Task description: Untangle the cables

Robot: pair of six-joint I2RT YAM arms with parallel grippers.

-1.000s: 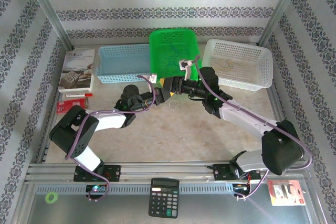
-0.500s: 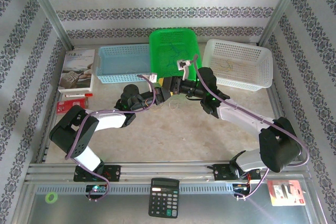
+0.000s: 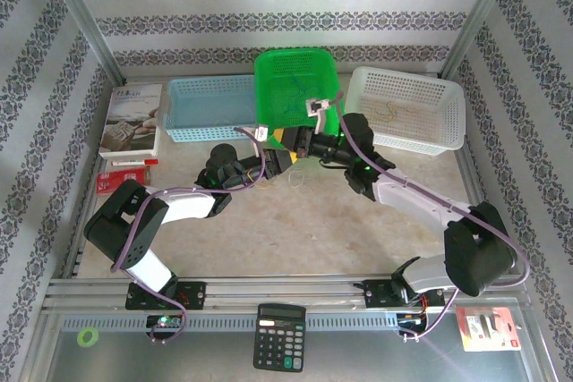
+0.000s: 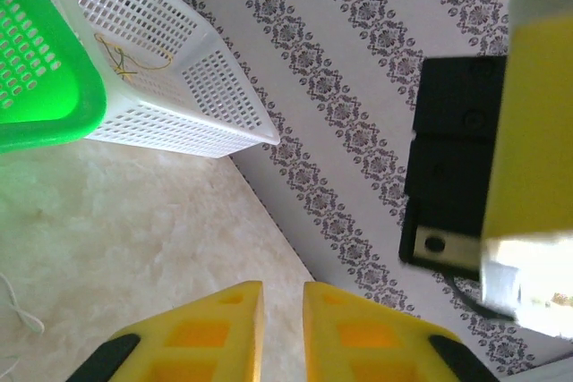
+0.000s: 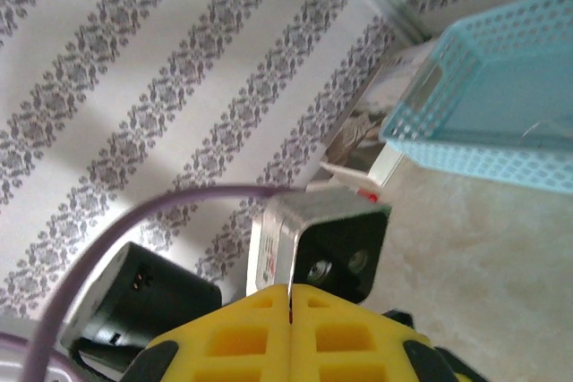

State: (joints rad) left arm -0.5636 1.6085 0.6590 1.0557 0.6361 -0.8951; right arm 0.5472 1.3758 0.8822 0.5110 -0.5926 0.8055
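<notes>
Left end effector [image 4: 282, 291] near pale cable [image 3: 294, 179]

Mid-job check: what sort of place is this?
Probably a staged robot test cell: an aluminium frame rail runs along the near edge, patterned wall panels box in the table, and a white basket sits at the back.

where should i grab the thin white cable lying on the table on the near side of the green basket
Probably the curved middle of the white cable, coming straight down from above and pinching across the strand. It is a thin wire lying flat on the bare table, so a side approach would have nothing raised to catch and would likely just push it along.
</notes>
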